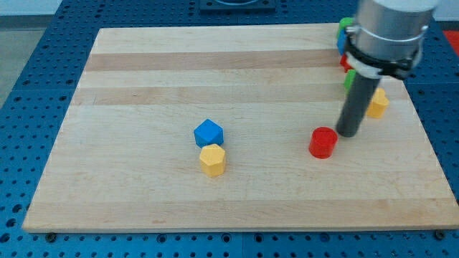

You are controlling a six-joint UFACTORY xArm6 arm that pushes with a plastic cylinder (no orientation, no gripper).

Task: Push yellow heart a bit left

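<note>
My tip (349, 133) rests on the wooden board (143, 79) at the view's right. The yellow heart (379, 104) lies just right of the rod and a little above the tip, partly hidden by the rod. I cannot tell whether the rod touches it. A red cylinder (323, 142) sits close to the lower left of the tip.
A blue block (209, 132) and a yellow hexagon-like block (213, 159) sit together near the board's middle. Behind the arm at the top right, partly hidden, are a green block (345, 27), a blue block (341, 44), a red block (345, 61) and another green block (349, 79).
</note>
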